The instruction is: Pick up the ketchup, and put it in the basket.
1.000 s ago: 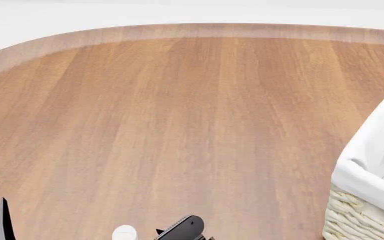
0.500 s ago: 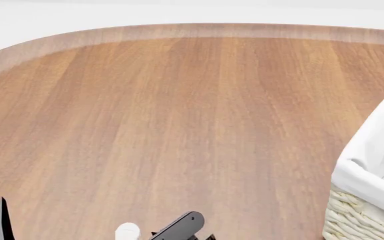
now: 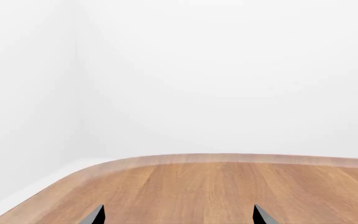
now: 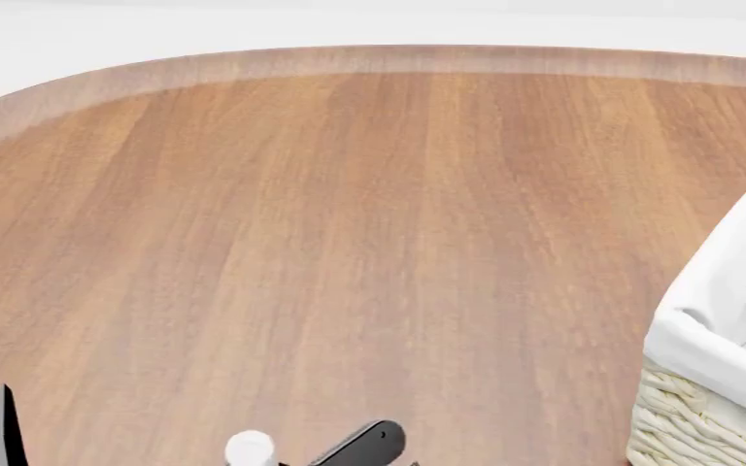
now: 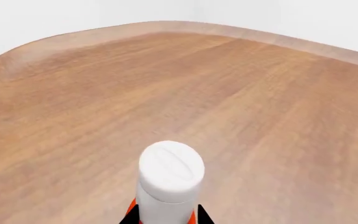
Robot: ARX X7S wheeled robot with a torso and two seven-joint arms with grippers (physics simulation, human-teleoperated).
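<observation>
Currently: my right gripper (image 5: 164,219) apparently pinches the orange-red, white-capped plastic ketchup (image 5: 169,179) bottle, not yet lifted. Left gripper (image 3: 177,215) spread, idle. Cream wicker cloth-lined basket (image 4: 723,388) well apart; lift, transfer and drop remain.

The ketchup (image 5: 170,179) shows only its white cap and a sliver of orange-red shoulder; the body and label are cut off by the frame edge. The right gripper (image 5: 166,215) appears only as dark tips beside that shoulder, so its grip cannot be confirmed. Of the left gripper (image 3: 177,215), just two dark fingertips (image 3: 95,215) enter the frame, set apart. The basket (image 4: 723,340), well off from the right gripper, is cropped to one corner.
</observation>
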